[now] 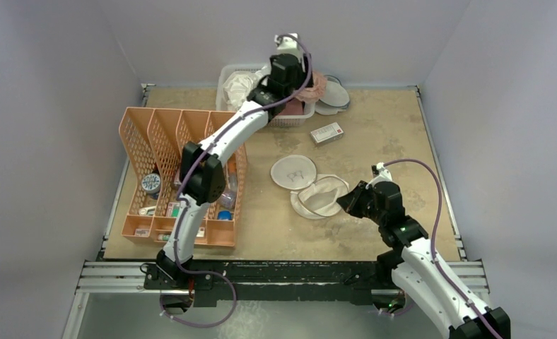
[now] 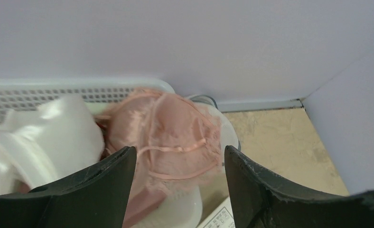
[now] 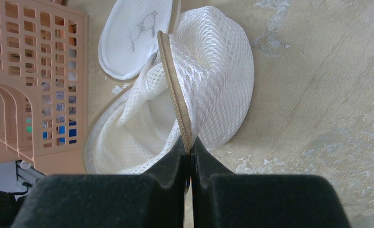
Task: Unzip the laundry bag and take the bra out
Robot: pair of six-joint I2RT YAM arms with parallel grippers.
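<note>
The laundry bag (image 1: 311, 188) is seen lying unzipped near the middle of the table (image 1: 283, 233). Its flat face, marked in black, is folded back flat on the far-left side. The mesh dome half is turned towards the right arm, with its hollow exposed. The tan zip rim of the dome is pinched edge-up in the right claw (image 3: 190, 147), whose fingers are clenched on it with the tips meeting.

The bra (image 2: 171, 137) is found well apart from the bag, at the far edge of the table. It is draped over the right end of a white basket (image 2: 57, 89), with its lace and thin straps facing up. A darker pink piece (image 2: 140, 205) is seen beneath it, and crumpled white cloth (image 2: 47, 137) lies beside it in the basket. The left claw (image 2: 179, 151) is held released just before the bra, fingers spread wide, with the bra framed between them. Whether it is touched cannot be told.

White dishes (image 1: 334, 95) are placed just right of the basket, and a small box (image 1: 326, 133) nearer. An orange file rack (image 1: 164, 152) stands on the left of the table.
</note>
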